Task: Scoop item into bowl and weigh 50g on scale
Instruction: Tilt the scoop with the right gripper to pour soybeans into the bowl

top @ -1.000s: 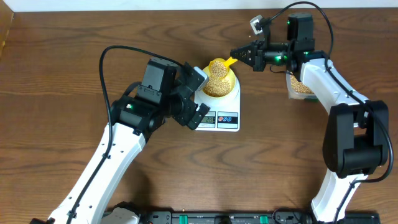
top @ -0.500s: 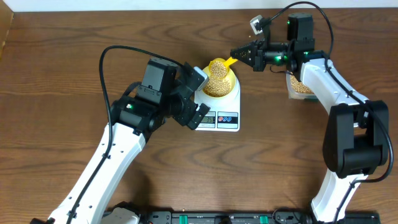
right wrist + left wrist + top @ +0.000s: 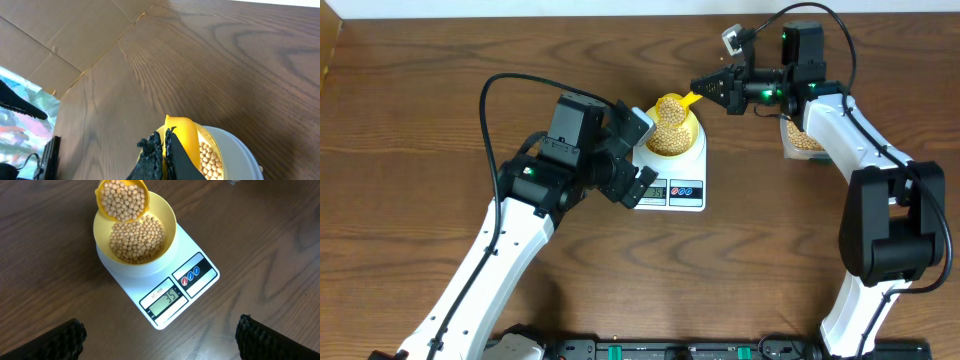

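The pale yellow bowl [image 3: 167, 220] sits on the white scale [image 3: 197, 287], holding a layer of beige beans [image 3: 137, 240]. The scale's display [image 3: 166, 298] reads 35. My right gripper [image 3: 705, 88] is shut on the handle of a bright yellow scoop [image 3: 122, 199], which is full of beans and held over the bowl's far rim. In the right wrist view the scoop handle [image 3: 182, 142] runs from the shut fingers [image 3: 163, 150] over the bowl [image 3: 235, 150]. My left gripper [image 3: 638, 155] is open and empty, hovering just left of the scale [image 3: 672, 178].
A clear plastic tub of beans [image 3: 802, 138] stands at the right, partly under my right arm. A cardboard edge [image 3: 65, 55] lies beyond the table's far side in the right wrist view.
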Robot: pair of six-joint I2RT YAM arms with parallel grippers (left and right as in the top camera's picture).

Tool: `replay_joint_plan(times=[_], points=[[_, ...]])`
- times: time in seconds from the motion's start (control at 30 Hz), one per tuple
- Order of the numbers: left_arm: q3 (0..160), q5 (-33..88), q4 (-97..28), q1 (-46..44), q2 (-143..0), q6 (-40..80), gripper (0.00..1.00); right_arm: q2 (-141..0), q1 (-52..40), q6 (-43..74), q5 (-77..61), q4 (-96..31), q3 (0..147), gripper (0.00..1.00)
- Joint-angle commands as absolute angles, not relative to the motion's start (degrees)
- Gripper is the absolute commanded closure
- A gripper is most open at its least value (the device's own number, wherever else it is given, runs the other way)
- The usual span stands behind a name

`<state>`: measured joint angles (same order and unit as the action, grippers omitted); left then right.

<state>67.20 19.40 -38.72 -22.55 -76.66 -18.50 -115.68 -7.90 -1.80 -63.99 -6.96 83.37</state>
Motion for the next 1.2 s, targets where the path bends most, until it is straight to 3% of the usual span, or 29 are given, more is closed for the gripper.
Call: replay_joint_plan(times=[0.0, 0.5, 0.8, 1.17], points=[[66.78, 19.94, -38.81, -22.41, -77.1, -19.46, 0.03, -116.27, -8.36, -5.54, -64.4, -6.83, 83.07, 0.99], [66.78, 19.94, -38.81, -22.41, -77.1, -19.46, 0.02, -116.27, -8.36, -11.4, -64.4, -7.05, 83.07, 0.99], [66.78, 19.94, -38.81, -22.41, -77.1, -19.46, 0.02, -116.27, -8.36, -3.03, -64.42, -7.05, 83.07, 0.99], [66.78, 19.94, -38.81, -22.41, -77.1, -19.46, 0.02, -116.27, -8.36, -2.81, -64.4, -7.05, 83.07, 0.99]])
